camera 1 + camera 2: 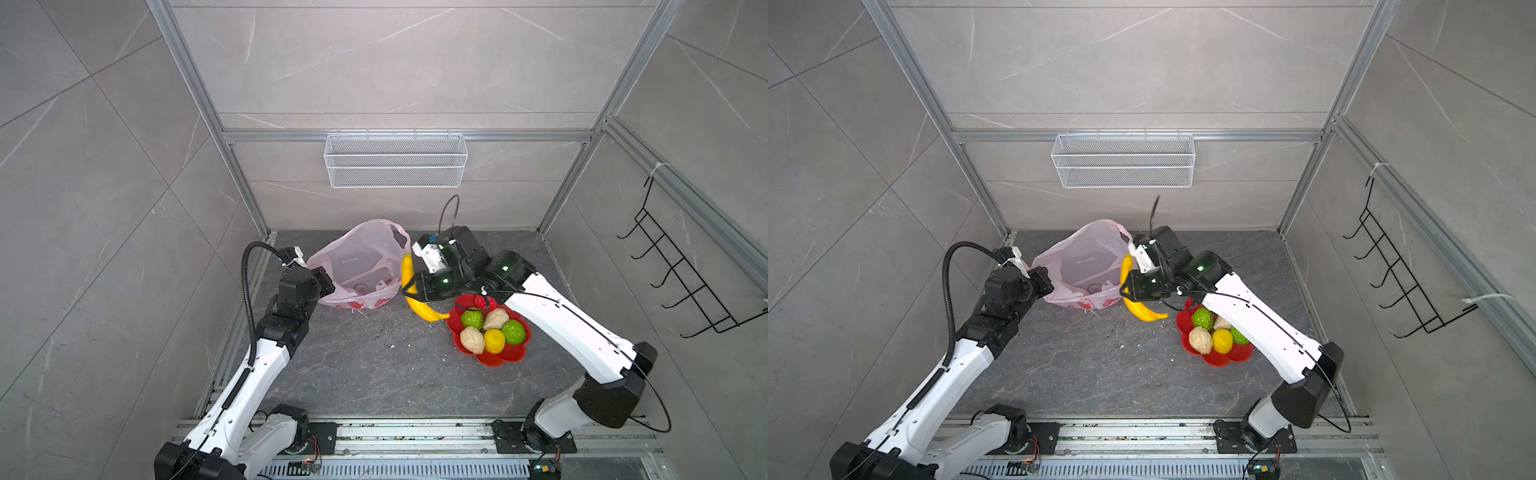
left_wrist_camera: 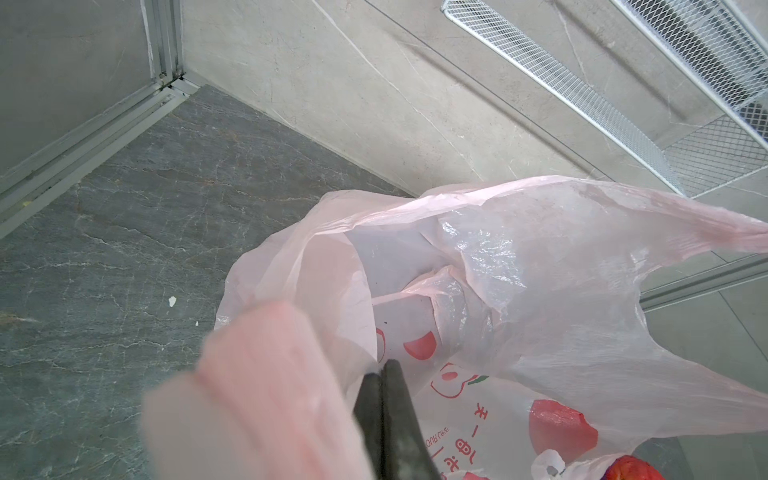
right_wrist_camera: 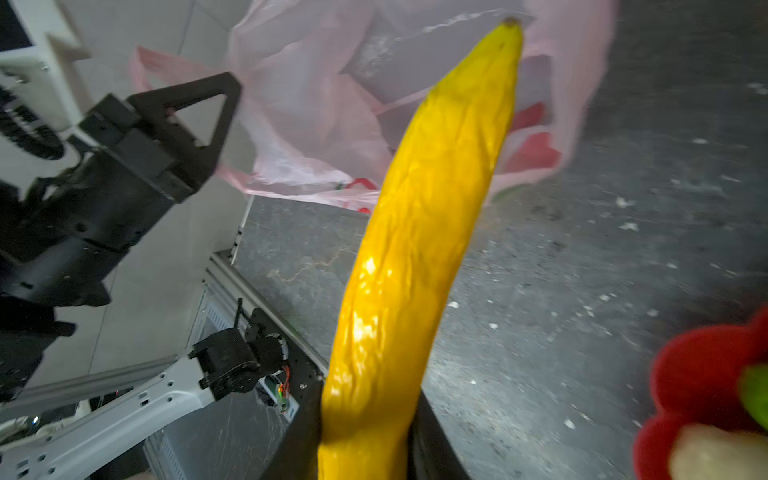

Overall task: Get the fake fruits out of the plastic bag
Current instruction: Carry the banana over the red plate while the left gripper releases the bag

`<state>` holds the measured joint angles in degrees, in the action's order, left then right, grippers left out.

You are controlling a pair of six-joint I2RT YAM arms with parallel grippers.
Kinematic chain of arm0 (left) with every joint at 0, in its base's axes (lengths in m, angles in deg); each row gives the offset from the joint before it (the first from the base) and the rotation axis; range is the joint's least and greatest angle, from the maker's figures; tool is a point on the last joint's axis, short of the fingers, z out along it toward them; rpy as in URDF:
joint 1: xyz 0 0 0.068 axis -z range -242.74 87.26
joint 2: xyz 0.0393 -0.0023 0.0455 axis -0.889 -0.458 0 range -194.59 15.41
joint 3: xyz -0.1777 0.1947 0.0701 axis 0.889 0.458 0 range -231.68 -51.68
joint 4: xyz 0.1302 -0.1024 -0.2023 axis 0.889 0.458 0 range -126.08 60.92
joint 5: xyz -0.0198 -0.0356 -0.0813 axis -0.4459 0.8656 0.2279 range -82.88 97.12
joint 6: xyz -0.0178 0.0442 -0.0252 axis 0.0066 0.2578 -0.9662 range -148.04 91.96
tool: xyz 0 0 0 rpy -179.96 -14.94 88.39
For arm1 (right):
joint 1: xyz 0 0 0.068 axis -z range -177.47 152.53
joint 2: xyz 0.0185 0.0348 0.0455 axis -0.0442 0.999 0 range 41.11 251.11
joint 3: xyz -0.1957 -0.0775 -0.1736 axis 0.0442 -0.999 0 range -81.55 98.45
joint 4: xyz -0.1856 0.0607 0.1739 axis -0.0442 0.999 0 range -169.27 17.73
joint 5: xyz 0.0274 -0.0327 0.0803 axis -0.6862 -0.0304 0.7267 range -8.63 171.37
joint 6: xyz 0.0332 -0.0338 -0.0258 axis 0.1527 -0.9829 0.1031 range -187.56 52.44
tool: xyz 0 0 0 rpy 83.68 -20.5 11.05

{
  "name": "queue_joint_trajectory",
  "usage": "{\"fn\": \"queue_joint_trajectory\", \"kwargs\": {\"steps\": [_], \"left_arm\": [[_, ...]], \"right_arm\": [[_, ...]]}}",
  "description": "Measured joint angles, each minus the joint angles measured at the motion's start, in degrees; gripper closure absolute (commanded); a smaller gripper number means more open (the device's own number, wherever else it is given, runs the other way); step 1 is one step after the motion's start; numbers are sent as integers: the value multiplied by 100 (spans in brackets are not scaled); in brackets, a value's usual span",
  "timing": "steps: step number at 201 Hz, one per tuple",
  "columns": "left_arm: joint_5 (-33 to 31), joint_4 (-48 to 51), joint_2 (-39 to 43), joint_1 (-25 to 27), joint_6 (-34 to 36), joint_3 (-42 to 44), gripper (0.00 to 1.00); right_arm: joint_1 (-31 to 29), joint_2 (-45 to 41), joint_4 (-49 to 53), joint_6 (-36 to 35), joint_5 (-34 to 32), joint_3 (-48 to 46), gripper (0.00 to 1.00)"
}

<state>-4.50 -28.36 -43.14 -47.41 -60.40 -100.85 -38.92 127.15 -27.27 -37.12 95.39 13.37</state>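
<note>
Top views both show the dark bench (image 1: 353, 374), with the plastic bag (image 1: 357, 257) slumped at 11 o'clock from its middle, mouth agape. The red dish (image 1: 515, 353) sits at 3 o'clock and holds six fake fruits (image 1: 494, 340): two green, two cream, one yellow and one red. The banana (image 1: 419, 309) hangs clear of the bag, just off its 3 o'clock edge. The right end effector (image 1: 409, 291) is clamped round the banana near its middle. The left end effector (image 2: 380, 374) is closed, pinching the bag's rim at 9 o'clock.

The step in hand looks like ferrying the banana to the dish. The next move calls for a swing toward 4 o'clock, then a low release across the crowded balls so it does not roll off. A deep red lump (image 2: 627, 471) by the bag's bottom may be another fruit, but I cannot tell.
</note>
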Motion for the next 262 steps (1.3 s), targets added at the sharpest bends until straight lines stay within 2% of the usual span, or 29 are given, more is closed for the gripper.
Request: {"fn": "queue_joint_trajectory", "kwargs": {"steps": [54, 106, 182, 262], "left_arm": [[-140, 380, -765, -98, 168, -638, 100], [-125, 704, -1346, -199, 175, -933, 100], [76, 1056, -1370, -199, 153, -1104, 100], [498, 1320, -1220, -199, 101, -1104, 100]], "right_arm": [[901, -866, -9, -13, -501, -1176, 80], [1792, -922, -238, -201, -581, -2114, 80], [2017, -175, -549, -826, -892, -2328, 78], [2354, 111, -1056, -973, -992, -3095, 71]]}}
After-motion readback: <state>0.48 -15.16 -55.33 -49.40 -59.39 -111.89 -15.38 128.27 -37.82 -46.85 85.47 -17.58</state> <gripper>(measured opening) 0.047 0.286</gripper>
